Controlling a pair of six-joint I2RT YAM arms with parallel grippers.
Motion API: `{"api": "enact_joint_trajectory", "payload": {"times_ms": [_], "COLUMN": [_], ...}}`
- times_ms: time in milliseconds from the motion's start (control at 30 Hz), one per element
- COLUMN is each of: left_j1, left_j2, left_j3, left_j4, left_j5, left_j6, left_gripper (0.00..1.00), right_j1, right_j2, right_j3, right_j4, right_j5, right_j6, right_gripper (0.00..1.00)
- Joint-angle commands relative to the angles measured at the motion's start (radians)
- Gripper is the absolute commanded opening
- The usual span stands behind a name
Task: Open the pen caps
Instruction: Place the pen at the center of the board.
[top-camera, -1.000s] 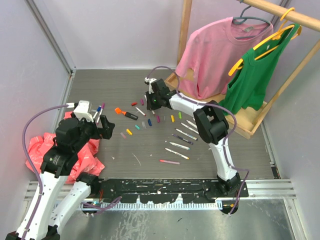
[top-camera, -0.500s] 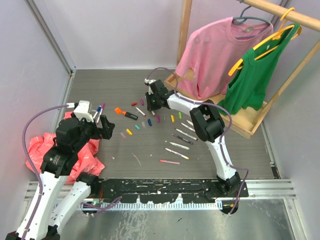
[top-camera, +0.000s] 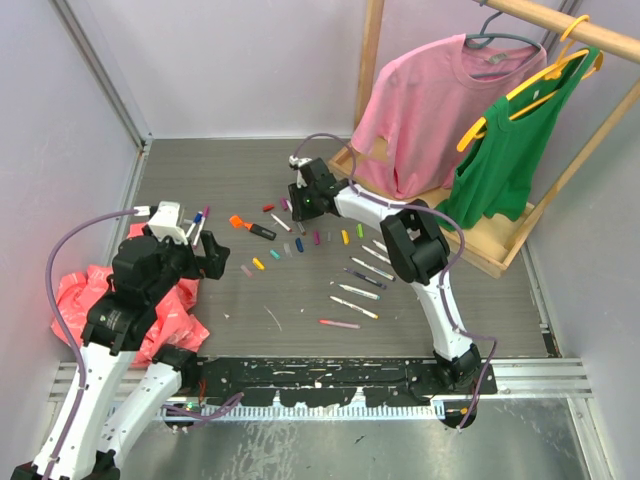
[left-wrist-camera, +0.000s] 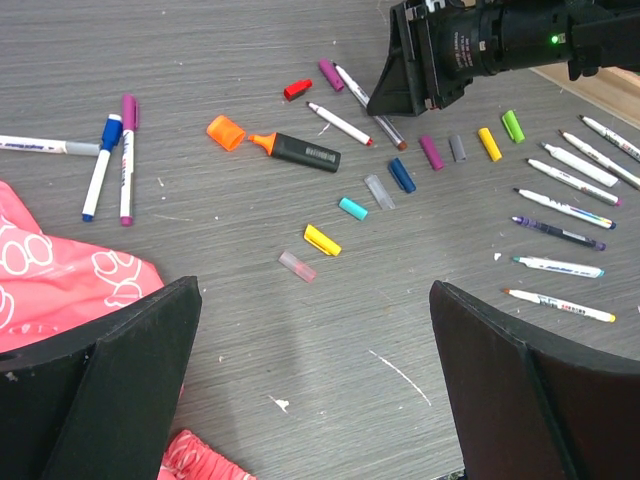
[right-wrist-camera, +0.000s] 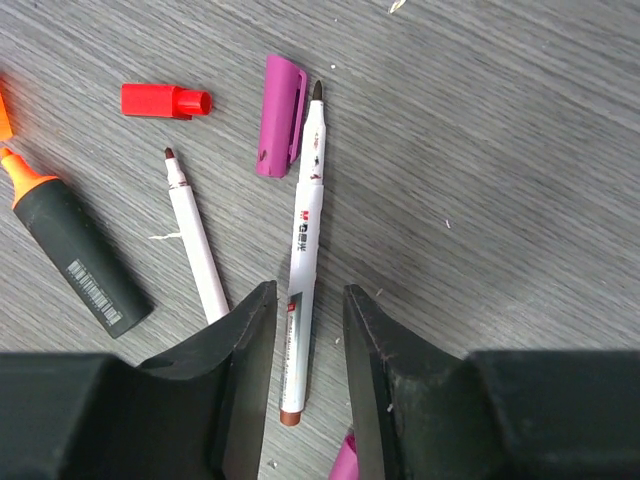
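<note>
The pink cloth (top-camera: 75, 290) on the left is partly hidden under the left arm. The left gripper (left-wrist-camera: 312, 290) hangs above the table (top-camera: 250, 180) with its jaws wide apart and nothing in them. Its camera shows three capped pens (left-wrist-camera: 127, 150) near the cloth, and one is cut off at the edge. From the top they are small and partly hidden by the gripper.

In the middle, loose pen caps (left-wrist-camera: 352, 208) lie in a curved row.

Farther off, the right gripper (right-wrist-camera: 307, 295) is low over the table. From the top its jaws are hidden. Its own camera shows them a little apart, with a white pen (right-wrist-camera: 305, 250) lying in the gap, not squeezed. To the left of the pen's tip lie a purple cap (right-wrist-camera: 280, 115) and a red cap (right-wrist-camera: 165, 100).

On the right, uncapped pens (left-wrist-camera: 565, 209) lie in a row. Only the top view shows the pink shirt (top-camera: 420, 110) and green shirt (top-camera: 510, 150) on the rack (top-camera: 500, 245).
</note>
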Motion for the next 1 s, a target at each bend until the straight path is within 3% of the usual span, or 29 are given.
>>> {"api": "enact_joint_trajectory", "payload": {"times_ms": [0,333,500,600,733,833,967], "left_j1": [0.003,0.008,0.080,0.158,0.248,0.256,0.256], "left_j2": [0.002,0.063,0.177,0.265,0.410,0.533,0.803], "left_j3": [0.002,0.008,0.038,0.067,0.141,0.205,0.376], "left_j4": [0.026,0.029,0.040,0.058,0.046,0.061,-0.048], "left_j5": [-0.012,-0.033,0.003,0.120,0.220,0.197,0.116], "left_j6": [0.011,0.030,0.024,-0.018,-0.085,-0.077,-0.024], "left_gripper": [0.98,0.98,0.98,0.98,0.98,0.98,0.97], "right_j1": [-0.011,-0.010,-0.013,-0.027,-0.095,-0.187,-0.268], "right_j2": [-0.103,-0.400,-0.590,-0.716,-0.896,-0.998,-1.069], "right_j3": [0.046,-0.101,-0.227,-0.328,-0.475,-0.600,-0.778], "right_j4": [0.002,0.012,-0.002,-0.010,0.022,0.149,0.359], "right_j5": [-0.033,-0.104,-0.212,-0.340,-0.562,-0.737,-0.911], "right_j6": [-0.009,-0.074,-0.198,-0.334,-0.443,-0.425,-0.313], "right_gripper": [0.41,0.42,0.42,0.48,0.63,0.75,0.81]}}
